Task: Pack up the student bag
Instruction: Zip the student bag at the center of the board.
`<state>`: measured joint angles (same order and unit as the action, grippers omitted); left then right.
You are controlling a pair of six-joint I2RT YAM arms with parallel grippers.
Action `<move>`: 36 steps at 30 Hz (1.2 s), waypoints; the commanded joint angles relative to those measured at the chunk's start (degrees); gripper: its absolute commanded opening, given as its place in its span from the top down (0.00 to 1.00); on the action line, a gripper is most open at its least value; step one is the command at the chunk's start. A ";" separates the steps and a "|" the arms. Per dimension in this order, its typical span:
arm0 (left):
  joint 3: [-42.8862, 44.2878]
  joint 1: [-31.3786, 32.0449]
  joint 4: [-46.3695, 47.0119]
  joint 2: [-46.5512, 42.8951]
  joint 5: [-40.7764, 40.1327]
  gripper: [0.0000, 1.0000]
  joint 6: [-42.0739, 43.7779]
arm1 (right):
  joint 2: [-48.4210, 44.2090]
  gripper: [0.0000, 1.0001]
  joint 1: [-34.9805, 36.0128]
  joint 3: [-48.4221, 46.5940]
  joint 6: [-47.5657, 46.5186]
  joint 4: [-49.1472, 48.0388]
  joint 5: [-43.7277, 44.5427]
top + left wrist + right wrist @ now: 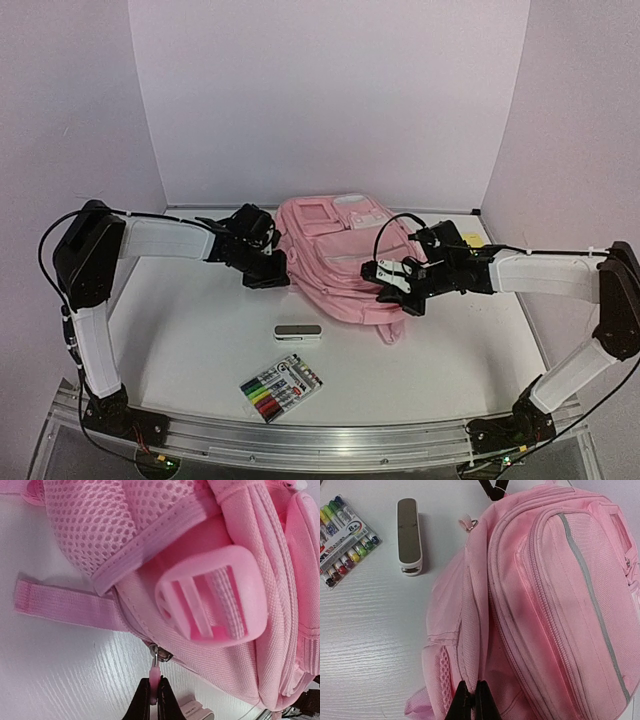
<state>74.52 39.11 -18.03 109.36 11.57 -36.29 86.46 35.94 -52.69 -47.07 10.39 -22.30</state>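
**Both arms at a soft pink backpack, left one pinching a zipper pull**

We see the student bag [335,260] lying flat on the white counter [190,330], just beyond the middle, with one arm on each side of it. The left jaws are clenched on a thin pink zipper pull [155,672] at the bag's left edge, close to a pink plastic strap buckle [210,600] and the mesh padding of a strap [90,525]. The right jaws are pressed fully together against a fold along the bag's right side. We cannot tell whether any fabric is caught between them.

On the near side of the bag lie a small white block with a grey top [298,333] and, nearer again, a pack of coloured markers [281,387]. Both are apart from the bag.

We judge the bag to be light, limp and probably almost empty, since it sags and creases. It should slide and bunch up when tugged instead of holding its shape. The zipper pull is the right place to grip for opening it, but it is small and could slip free. The other arm would need a firm pinch of fabric or a strap close to the zip to brace the bag.
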 commanded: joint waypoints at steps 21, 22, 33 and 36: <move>8.51 -11.42 4.75 6.17 -1.34 1.00 6.72 | -3.25 1.00 -0.40 -2.24 4.60 9.75 -3.84; 9.45 -11.42 4.42 6.37 -0.47 0.99 6.98 | -1.88 1.00 -0.15 -3.30 6.60 9.21 -4.45; 11.56 -11.42 -3.73 -1.18 1.85 0.38 3.10 | 14.78 0.81 7.92 -20.67 28.33 0.73 -8.11; 8.43 -11.38 -4.41 -5.10 1.82 0.29 0.85 | 16.45 0.51 7.62 -26.46 33.37 0.86 -7.60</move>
<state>85.56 26.80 -19.93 112.23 14.38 -32.56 102.25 43.29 -70.28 -23.54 15.39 -27.79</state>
